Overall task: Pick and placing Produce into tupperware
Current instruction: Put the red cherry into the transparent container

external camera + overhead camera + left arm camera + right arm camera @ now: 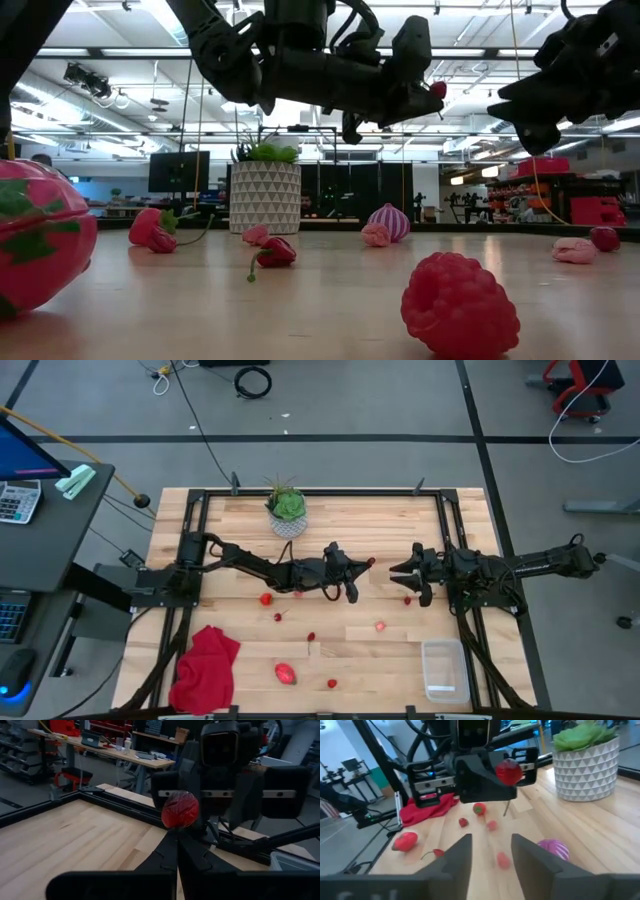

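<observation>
My left gripper (368,564) reaches level over the table's middle, shut on a small red berry (180,810). Facing it from the right, a short way off, my right gripper (491,851) stands open and holds nothing. More red pieces of produce lie scattered on the wood, among them a berry (266,599), another (380,626) and a larger oval piece (287,673) near the front edge. A purple ribbed ball (554,849) rests on the table below my left gripper. The clear tupperware (444,670) stands at the front right. My left gripper pinches the small red berry between the free ends of its two fingers (170,847); the berry (437,90) sticks out just past the tips. The fingers lie level and point toward the table's right side. The berry hangs well clear of the table.
A green plant in a white patterned pot (288,512) stands at the far side, behind my left arm. A crumpled red cloth (205,668) lies at the front left. A black frame (300,491) runs along the table's edges.
</observation>
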